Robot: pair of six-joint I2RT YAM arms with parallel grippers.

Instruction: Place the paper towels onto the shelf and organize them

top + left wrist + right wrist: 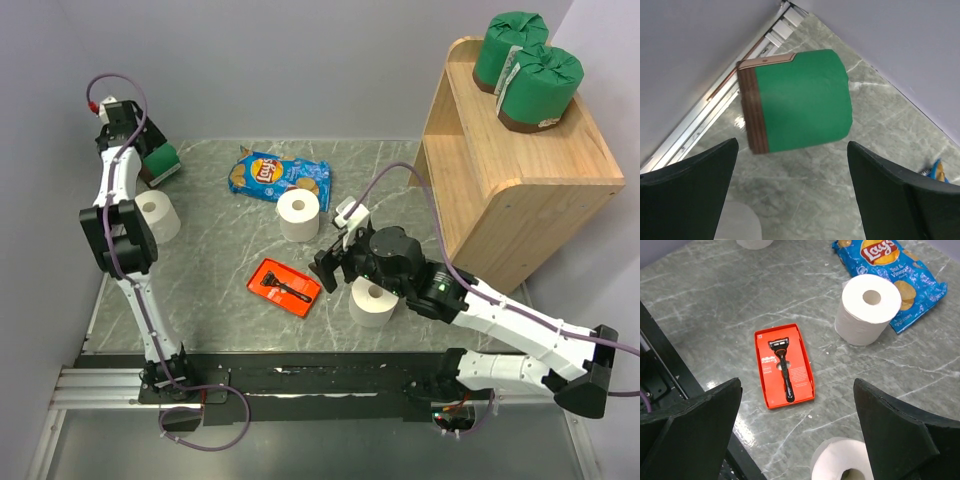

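Observation:
The wooden shelf (500, 180) stands at the far right with two green-wrapped rolls (510, 45) (540, 85) on its top level. A third green roll (160, 162) lies on its side in the far left corner. My left gripper (140, 145) is open just above it, and in the left wrist view (792, 165) the roll (800, 100) lies beyond the fingertips, apart from them. Three white rolls stand on the table: left (157, 215), middle (298, 215), near (372, 303). My right gripper (335, 265) is open and empty, hovering above the near roll (842, 460) in the right wrist view (797, 390).
A blue chip bag (278, 175) lies at the back behind the middle white roll (865, 307). A red tray holding a razor (285, 287) (785, 365) lies left of my right gripper. A metal rail (715, 110) and the wall run close behind the green roll.

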